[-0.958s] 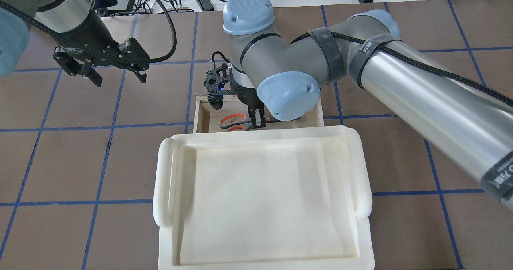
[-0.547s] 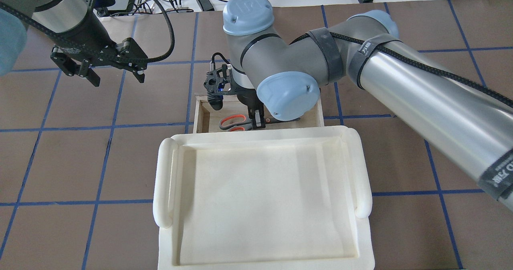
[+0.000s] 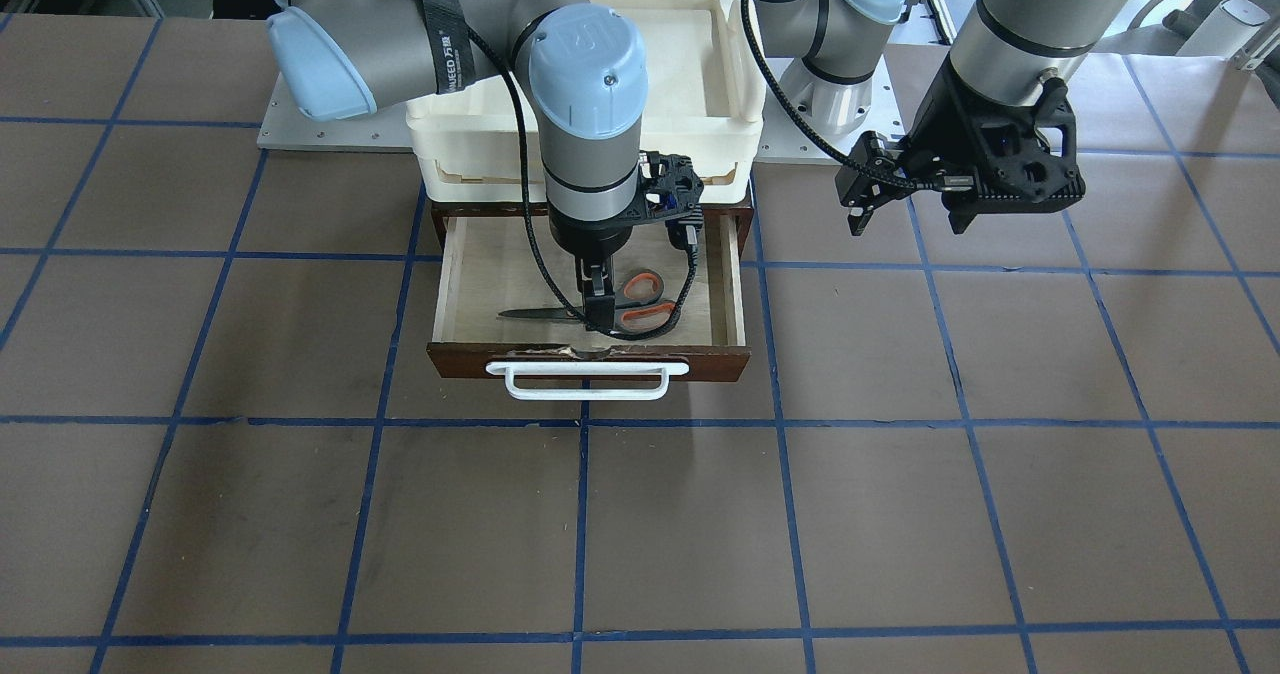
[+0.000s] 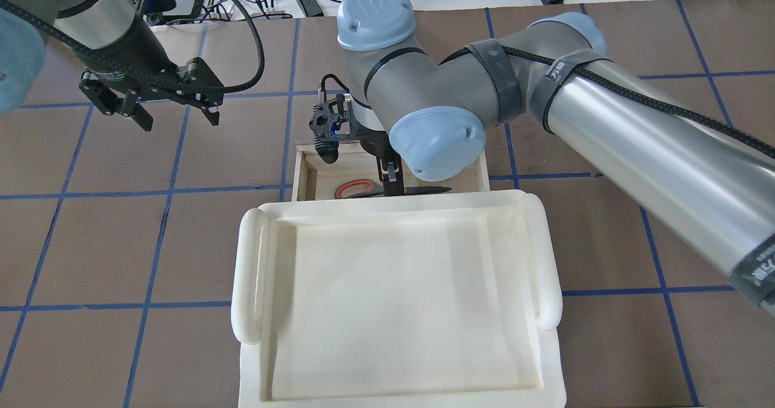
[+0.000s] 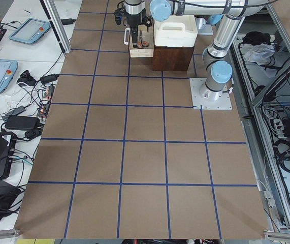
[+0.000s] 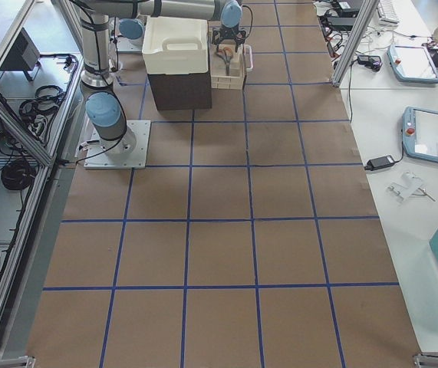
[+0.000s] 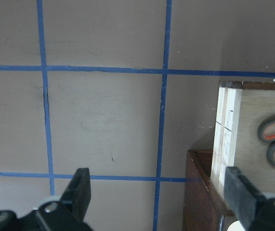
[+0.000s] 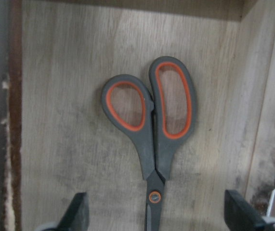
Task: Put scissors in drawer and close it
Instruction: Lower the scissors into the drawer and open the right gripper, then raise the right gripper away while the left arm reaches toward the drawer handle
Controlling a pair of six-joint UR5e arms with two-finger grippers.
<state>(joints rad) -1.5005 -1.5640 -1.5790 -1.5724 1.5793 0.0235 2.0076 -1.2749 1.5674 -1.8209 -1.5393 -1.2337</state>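
Observation:
The scissors (image 8: 151, 134), grey handles lined orange, lie flat on the pale floor of the open drawer (image 3: 450, 284). They also show in the front view (image 3: 640, 304) and the overhead view (image 4: 357, 189). My right gripper (image 3: 597, 304) hangs straight down inside the drawer over the scissors' pivot, jaws wide open, with its fingers (image 8: 79, 214) on either side of the blades. The drawer's white bar handle (image 3: 587, 379) faces away from me. My left gripper (image 4: 180, 120) is open and empty, hovering above the table to the left of the drawer.
A cream-white tray (image 4: 248, 275) sits on top of the small brown cabinet (image 7: 200, 192) and hides the near part of the drawer from overhead. The table is brown with blue grid lines. Cables and tablets lie beyond the far edge.
In the overhead view the scissors have shifted toward the tray's edge, one loop now hidden, with the blades showing right of the right gripper. The left gripper has hardly moved.

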